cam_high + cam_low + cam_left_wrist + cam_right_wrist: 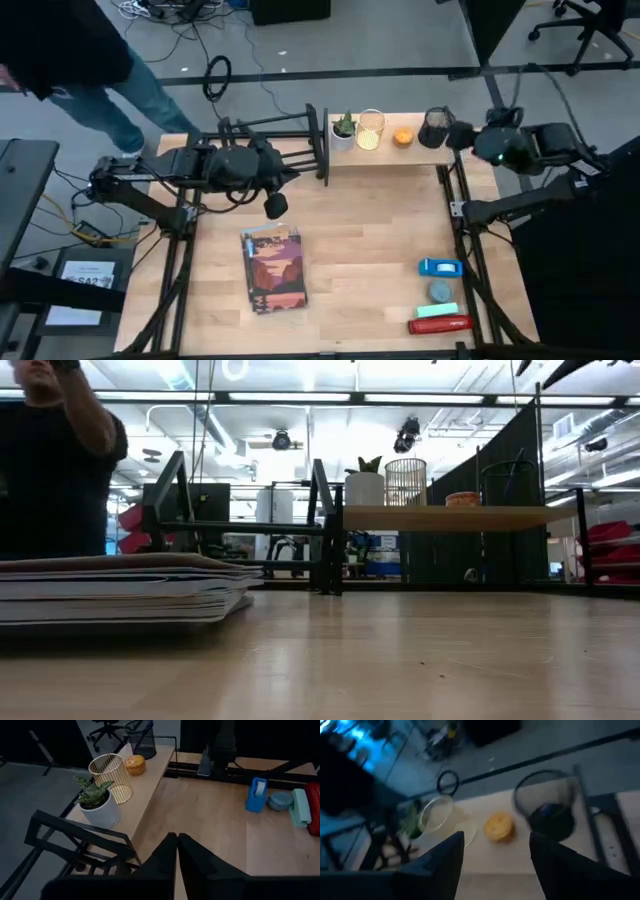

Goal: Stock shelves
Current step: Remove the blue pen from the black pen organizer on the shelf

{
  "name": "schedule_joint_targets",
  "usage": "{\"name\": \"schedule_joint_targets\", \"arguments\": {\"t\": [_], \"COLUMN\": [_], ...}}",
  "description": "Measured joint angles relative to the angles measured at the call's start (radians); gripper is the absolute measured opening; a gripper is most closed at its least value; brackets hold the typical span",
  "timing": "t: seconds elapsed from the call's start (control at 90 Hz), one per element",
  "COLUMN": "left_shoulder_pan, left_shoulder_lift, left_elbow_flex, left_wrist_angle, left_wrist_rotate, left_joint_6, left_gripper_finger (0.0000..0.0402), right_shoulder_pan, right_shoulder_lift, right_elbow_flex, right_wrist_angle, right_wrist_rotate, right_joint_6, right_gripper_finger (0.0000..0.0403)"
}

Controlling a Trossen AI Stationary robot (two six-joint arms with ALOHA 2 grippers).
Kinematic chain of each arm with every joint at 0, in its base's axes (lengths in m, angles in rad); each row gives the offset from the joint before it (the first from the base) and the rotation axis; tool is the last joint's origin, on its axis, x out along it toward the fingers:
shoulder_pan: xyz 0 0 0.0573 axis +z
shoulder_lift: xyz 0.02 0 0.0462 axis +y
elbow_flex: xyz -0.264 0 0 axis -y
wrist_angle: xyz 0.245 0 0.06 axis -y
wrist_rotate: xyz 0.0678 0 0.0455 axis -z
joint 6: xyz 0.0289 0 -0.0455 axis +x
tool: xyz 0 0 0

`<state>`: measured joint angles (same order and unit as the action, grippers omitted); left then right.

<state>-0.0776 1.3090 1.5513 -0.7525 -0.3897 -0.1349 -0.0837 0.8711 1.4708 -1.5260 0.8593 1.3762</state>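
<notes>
- Jaws: the left gripper [177,851] has its fingers pressed together, holding nothing; the right gripper [496,851] has its fingers spread apart, also holding nothing.
- Left gripper position: above the table [370,240], just beside the black rack [290,135] at the table's far left.
- Right gripper position: raised at the far right corner, over the mesh cup [436,127].
- Shelves: the rack adjoins the wooden shelf [385,152] along the table's far edge; the two meet end to end.
- Shelf contents, in order from the rack: potted plant [343,130], gold wire basket [371,129], orange item [403,136], mesh cup.
- Table contents: a book stack [272,269] lies left of centre; a blue tape dispenser [441,267], grey round item [440,291], mint block [437,310] and red stapler [440,324] line the right edge.
- A person [50,470] stands beyond the table's far left corner.
</notes>
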Motion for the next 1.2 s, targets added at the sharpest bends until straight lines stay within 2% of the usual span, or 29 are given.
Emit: {"name": "schedule_joint_targets", "arguments": {"t": [0.1,0.278,0.478,0.633,0.856,1.044,1.2], "left_shoulder_pan": [0.0,0.0,0.0,0.0,0.0,0.0,0.0], "left_shoulder_lift": [0.0,0.0,0.0,0.0,0.0,0.0,0.0], "left_elbow_flex": [0.0,0.0,0.0,0.0,0.0,0.0,0.0], "left_wrist_angle": [0.0,0.0,0.0,0.0,0.0,0.0,0.0], "left_wrist_rotate": [0.0,0.0,0.0,0.0,0.0,0.0,-0.001], "left_joint_6": [0.0,0.0,0.0,0.0,0.0,0.0,0.0], "left_gripper_finger": [0.0,0.0,0.0,0.0,0.0,0.0,0.0], "right_shoulder_pan": [-0.102,-0.247,-0.341,-0.359,-0.345,-0.343,-0.342], "right_shoulder_lift": [-0.001,0.006,0.046,0.072,0.048,-0.05,-0.113], "right_elbow_flex": [0.001,-0.01,-0.01,-0.01,-0.01,-0.085,-0.221], "right_wrist_angle": [-0.047,-0.046,-0.045,-0.045,-0.041,0.016,0.22], "right_wrist_rotate": [-0.053,-0.176,-0.182,-0.193,-0.195,-0.148,-0.172], "right_joint_6": [-0.022,-0.312,-0.599,-0.749,-0.878,-0.899,-0.971], "right_gripper_finger": [0.0184,0.0179,0.0206,0.0242,0.0283,0.0284,0.0271]}}
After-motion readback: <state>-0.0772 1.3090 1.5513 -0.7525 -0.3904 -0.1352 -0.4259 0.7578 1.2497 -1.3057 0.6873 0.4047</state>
